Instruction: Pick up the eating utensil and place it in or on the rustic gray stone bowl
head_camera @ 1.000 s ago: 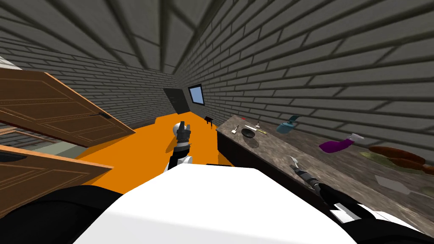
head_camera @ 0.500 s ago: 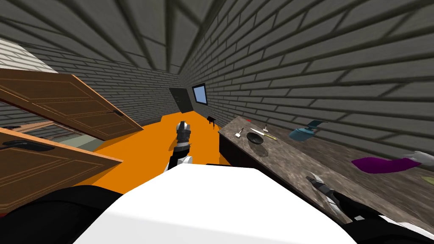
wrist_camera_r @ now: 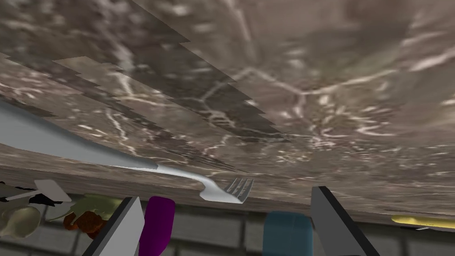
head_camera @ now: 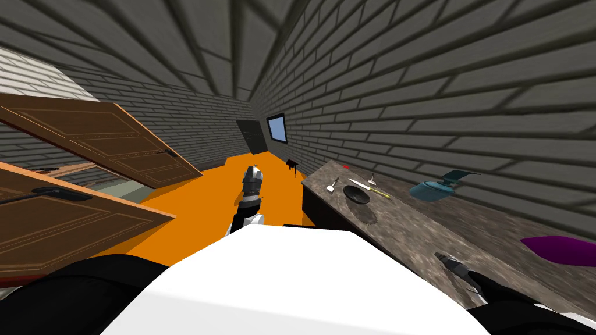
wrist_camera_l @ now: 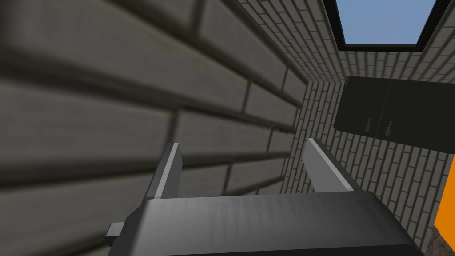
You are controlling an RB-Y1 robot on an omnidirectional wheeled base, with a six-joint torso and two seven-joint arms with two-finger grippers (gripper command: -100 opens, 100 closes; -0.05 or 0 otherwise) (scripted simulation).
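fork (wrist_camera_r: pixel 89 151) lies flat on the worktop (wrist_camera_r: pixel 311 89), tines just ahead of the spread right claw (wrist_camera_r: pixel 224 194). probably light, stiff, slick and low-lying; best pinched across the narrow neck. left claw (wrist_camera_l: pixel 244 149) is spread too; bowl (head_camera: pixel 356 193) sits farther along.

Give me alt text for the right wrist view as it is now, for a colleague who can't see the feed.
A grey fork lies on a brown marbled countertop, its tines just ahead of the right gripper, whose two fingers stand open and clear of it. Farther off, a purple object and a teal object show against a grey wall.
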